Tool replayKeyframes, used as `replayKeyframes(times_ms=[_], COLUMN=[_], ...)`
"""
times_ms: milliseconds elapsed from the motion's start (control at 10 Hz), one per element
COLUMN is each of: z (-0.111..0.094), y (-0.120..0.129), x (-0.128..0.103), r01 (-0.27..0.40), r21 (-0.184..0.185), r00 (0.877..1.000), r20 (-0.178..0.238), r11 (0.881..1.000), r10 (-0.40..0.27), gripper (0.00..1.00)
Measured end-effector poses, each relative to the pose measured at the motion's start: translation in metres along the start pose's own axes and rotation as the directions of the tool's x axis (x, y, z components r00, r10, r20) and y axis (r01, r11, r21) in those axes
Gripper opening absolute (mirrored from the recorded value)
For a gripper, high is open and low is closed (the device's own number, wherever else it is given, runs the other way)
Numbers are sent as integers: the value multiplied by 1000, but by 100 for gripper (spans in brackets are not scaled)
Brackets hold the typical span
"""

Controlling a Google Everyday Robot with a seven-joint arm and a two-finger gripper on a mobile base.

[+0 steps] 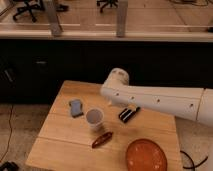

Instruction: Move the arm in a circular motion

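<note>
The arm [155, 100] is a thick white cylinder with small dark screw dots along its side. It reaches in from the right edge over the wooden table [60, 145]. Its rounded elbow joint [117, 80] sits above the table's back middle. The gripper [129, 114] is hidden under the arm, well above the table, to the right of a white cup [94, 119]. It holds nothing that I can see.
A blue-grey block [76, 107] lies left of the cup. A reddish-brown elongated object [102, 139] lies in front of the cup. An orange plate [145, 155] sits at the front right. A dark counter with chairs stands behind the table.
</note>
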Motion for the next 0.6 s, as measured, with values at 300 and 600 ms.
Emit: replayKeyframes(times_ms=[300,600], z=[6,10], y=[18,19], x=[8,11], r01=[20,55], r21=[-7,-11], r00=[1000,998], r20=[-6,-17], r11=[1000,998], r10=[-20,-55], gripper=[80,80])
